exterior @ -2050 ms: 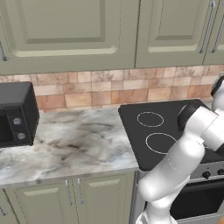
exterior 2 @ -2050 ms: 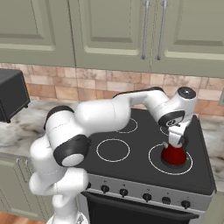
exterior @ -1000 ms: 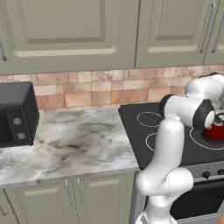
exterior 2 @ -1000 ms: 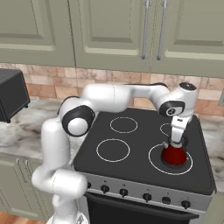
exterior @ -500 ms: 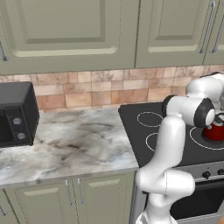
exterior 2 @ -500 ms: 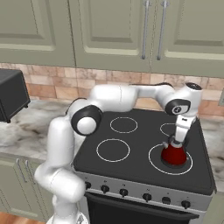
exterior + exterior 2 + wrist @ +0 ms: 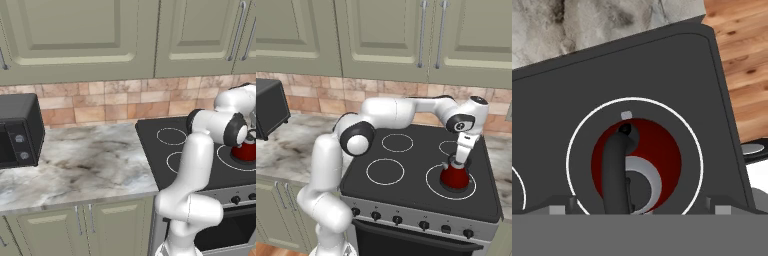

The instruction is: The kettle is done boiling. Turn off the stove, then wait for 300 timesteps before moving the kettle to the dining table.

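Note:
The red kettle (image 7: 456, 177) sits on the front right burner of the stove (image 7: 411, 172), whose black cooktop (image 7: 157, 142) has white rings. My gripper (image 7: 458, 162) hangs straight down just over the kettle's top, open. In the hand view I look down on the kettle (image 7: 662, 145); its dark arched handle (image 7: 614, 170) runs up between my wide-apart fingertips, and the gripper (image 7: 639, 208) touches nothing I can make out. From the left base view the kettle (image 7: 245, 151) peeks out beside my forearm. The dining table is out of view.
A row of black knobs (image 7: 398, 220) lines the stove's silver front. A black microwave (image 7: 17, 130) stands on the marbled counter (image 7: 85, 160) to the left. Wall cabinets hang above. Wooden floor (image 7: 742, 60) shows past the stove's edge.
My elbow and upper arm have swung a little to the right. The hand stays over the kettle with the jaws wide, and the kettle has not moved.

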Controlling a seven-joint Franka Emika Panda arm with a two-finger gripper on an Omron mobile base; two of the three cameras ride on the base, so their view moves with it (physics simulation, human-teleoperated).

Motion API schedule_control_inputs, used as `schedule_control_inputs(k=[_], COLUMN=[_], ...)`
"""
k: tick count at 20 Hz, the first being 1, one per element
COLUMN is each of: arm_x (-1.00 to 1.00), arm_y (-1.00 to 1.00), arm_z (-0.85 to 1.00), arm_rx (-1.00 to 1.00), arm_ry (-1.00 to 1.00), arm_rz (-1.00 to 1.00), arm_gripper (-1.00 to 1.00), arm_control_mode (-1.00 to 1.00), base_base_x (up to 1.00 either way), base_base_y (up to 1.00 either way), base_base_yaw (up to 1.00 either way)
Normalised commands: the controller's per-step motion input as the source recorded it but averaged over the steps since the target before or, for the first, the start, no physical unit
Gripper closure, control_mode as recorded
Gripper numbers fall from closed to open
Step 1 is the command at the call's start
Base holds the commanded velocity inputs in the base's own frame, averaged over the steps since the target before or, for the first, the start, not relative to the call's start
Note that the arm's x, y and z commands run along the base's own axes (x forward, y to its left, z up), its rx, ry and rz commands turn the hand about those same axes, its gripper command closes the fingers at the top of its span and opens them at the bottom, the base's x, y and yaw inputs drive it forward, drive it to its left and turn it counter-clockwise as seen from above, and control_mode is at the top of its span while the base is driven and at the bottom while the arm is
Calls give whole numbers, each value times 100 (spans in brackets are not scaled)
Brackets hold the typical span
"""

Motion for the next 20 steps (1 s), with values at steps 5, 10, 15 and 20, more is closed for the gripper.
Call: schedule_control_inputs(k=[5,10,15,20], arm_x=[0,1,1,5], arm_y=[13,7,2,1], arm_z=[0,-2,-6,-6], arm_rx=[0,0,0,0], arm_ry=[0,0,0,0], arm_rz=[0,0,0,0], arm_gripper=[-100,-100,-100,-100], arm_control_mode=[-100,-100,-100,-100], base_base_x=[0,0,0,0], base_base_y=[0,0,0,0], base_base_yaw=[0,0,0,0])
